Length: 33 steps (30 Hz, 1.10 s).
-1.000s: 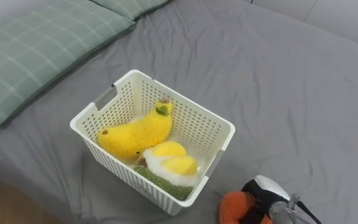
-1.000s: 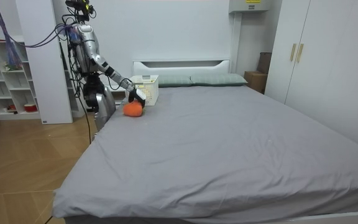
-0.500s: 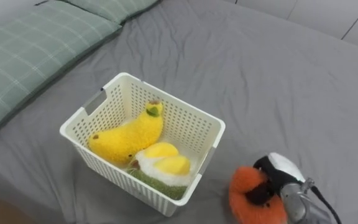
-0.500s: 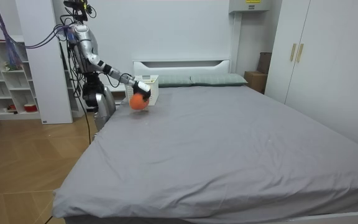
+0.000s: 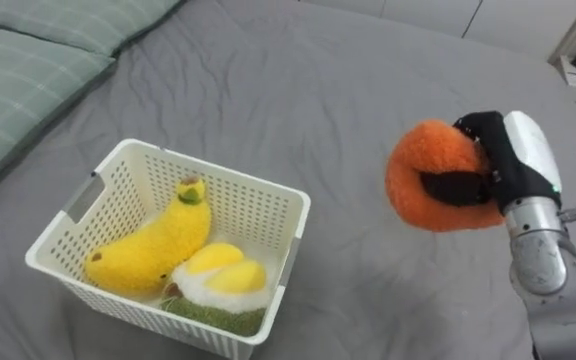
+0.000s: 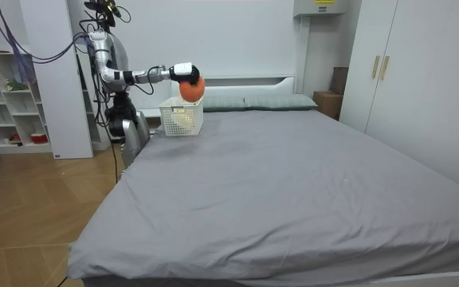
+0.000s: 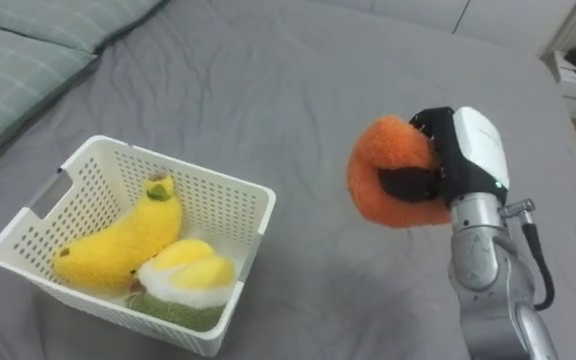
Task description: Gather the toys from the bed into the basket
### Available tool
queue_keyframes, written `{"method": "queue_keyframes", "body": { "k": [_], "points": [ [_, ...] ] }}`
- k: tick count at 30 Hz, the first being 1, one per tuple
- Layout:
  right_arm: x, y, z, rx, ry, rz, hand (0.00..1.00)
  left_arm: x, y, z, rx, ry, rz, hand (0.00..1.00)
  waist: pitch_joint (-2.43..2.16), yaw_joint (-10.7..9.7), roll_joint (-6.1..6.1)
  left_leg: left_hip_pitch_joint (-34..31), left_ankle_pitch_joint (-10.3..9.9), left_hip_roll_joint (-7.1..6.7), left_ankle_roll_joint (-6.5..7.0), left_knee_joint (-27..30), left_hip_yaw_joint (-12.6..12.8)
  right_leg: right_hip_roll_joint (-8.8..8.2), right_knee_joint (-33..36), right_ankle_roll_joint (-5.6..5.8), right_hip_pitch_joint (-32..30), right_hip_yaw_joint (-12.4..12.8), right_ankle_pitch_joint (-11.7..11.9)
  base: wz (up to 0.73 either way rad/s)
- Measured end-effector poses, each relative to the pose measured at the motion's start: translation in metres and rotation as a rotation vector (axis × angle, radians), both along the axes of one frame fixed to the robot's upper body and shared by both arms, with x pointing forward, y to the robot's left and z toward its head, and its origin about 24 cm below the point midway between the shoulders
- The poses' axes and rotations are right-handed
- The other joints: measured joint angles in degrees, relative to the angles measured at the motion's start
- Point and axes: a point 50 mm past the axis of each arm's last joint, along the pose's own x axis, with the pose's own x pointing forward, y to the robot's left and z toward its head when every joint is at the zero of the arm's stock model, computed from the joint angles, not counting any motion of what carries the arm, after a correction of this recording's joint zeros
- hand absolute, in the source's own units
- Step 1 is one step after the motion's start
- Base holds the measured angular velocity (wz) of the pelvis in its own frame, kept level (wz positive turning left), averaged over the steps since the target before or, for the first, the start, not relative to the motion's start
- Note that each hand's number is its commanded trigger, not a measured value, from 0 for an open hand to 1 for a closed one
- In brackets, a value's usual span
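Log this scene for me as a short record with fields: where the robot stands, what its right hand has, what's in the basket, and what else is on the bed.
robot: stands beside the bed, near its head end
basket: white, on the bed; holds a banana toy and a yellow, white and green plush toy
right hand: shut on the orange plush toy, held in the air to the right of the basket
also on bed: green checked pillow
task state: orange toy not yet in the basket
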Motion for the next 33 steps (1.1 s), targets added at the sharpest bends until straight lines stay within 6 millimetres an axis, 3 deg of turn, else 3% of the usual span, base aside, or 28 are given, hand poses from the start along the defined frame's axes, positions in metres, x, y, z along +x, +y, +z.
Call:
{"method": "queue_keyframes", "body": {
  "k": [8,12,16,21,25,27,31,33],
  "points": [
    [0.0,0.009,0.018,0.069,-0.041,0.062,1.0,-0.004,-0.007,-0.002,-0.019,0.01,0.006,0.0,-0.13,1.0,1.01,0.67,0.0,0.09,0.01,-0.61,0.54,-0.07,0.32,0.01,0.13,0.12,-0.01,-0.04],
    [0.005,0.022,0.019,0.078,0.0,0.134,1.0,-0.006,-0.011,-0.005,-0.033,0.027,0.009,0.0,-0.11,1.87,0.86,0.42,0.01,0.08,-0.01,-0.62,0.3,0.05,0.27,0.01,-0.04,0.29,-0.01,0.0],
    [0.009,0.035,0.021,0.079,0.027,0.201,1.0,-0.008,-0.01,-0.005,-0.033,0.039,0.006,0.0,-0.03,3.48,-0.07,-0.12,0.05,0.06,-0.07,-0.49,-0.38,0.09,-0.09,0.01,-0.01,-0.61,0.0,0.08],
    [0.021,0.064,0.033,0.1,0.023,0.327,1.0,-0.009,-0.013,-0.007,-0.059,0.059,-0.003,0.0,0.23,6.98,-0.95,-0.51,0.04,-0.03,-0.07,-0.27,-0.95,0.07,-0.18,0.01,-0.09,-0.91,0.0,0.05],
    [0.029,0.088,0.046,0.1,-0.013,0.411,0.99,-0.003,-0.014,-0.008,-0.063,0.054,-0.017,0.0,0.46,7.38,-1.01,-2.28,0.05,-0.42,-0.07,1.3,-3.69,-0.17,-0.23,0.02,0.03,-3.45,0.01,0.36],
    [0.031,0.102,0.046,0.083,-0.005,0.455,0.97,0.001,-0.015,-0.008,-0.068,0.053,-0.027,0.0,0.56,8.89,-0.94,-2.71,0.06,-0.55,-0.09,1.67,-4.51,-0.23,-0.22,0.03,0.11,-4.36,0.01,0.23],
    [0.029,0.113,0.038,0.068,0.042,0.489,0.89,0.005,-0.015,-0.007,-0.067,0.044,-0.029,0.0,0.77,11.42,-0.81,-3.75,0.26,-1.18,0.0,2.14,-6.45,-0.64,-0.15,0.04,0.07,-5.8,0.0,0.25],
    [0.029,0.117,0.032,0.067,0.066,0.504,0.54,0.005,-0.013,-0.007,-0.061,0.043,-0.029,0.0,0.78,13.07,-0.79,-4.34,0.36,-1.33,0.0,2.62,-7.14,-0.73,-0.08,0.07,-0.06,-6.76,0.02,0.22]
  ]
}}
